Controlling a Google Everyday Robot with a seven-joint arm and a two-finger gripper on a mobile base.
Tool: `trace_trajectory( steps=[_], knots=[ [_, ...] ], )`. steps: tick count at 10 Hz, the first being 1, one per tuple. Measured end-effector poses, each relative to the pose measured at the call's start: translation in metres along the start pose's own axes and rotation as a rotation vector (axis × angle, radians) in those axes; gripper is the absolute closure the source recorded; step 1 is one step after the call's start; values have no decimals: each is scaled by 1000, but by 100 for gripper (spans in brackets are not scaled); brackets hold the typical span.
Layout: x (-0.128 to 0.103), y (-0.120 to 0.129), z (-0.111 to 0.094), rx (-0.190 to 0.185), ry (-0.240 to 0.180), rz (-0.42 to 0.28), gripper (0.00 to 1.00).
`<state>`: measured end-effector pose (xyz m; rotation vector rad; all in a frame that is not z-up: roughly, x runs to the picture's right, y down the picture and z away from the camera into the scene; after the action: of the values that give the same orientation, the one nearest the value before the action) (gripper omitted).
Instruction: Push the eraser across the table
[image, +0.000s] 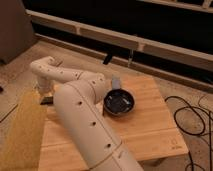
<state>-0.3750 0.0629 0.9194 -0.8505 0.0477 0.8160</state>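
My white arm rises from the bottom centre, bends over the table and drops its wrist at the table's left edge. The gripper (45, 96) hangs there, pointing down, low over the wood. A small black block, the eraser (46, 100), shows right under it at the left edge of the light plank table (150, 125), beside the mat. I cannot tell whether the gripper touches the eraser.
A dark bowl (119, 102) stands mid-table, with a small grey-blue item (116, 81) just behind it. A yellow-tan mat (20, 132) lies on the floor along the table's left side. Black cables (192, 117) lie on the floor to the right. A dark wall and ledge run behind.
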Motion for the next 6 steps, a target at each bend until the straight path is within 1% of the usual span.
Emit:
trace_trajectory(
  steps=[1,2,3,4,5,6],
  knots=[
    [2,-3,0,8,4,-1,35],
    [12,-18,-4,56,30,4,35],
    [23,-34,-14,103,50,19,35],
    [38,-58,-36,169,61,52,35],
    [46,-72,-56,200,44,83,35],
    [50,-76,-66,205,21,104,35]
  ],
)
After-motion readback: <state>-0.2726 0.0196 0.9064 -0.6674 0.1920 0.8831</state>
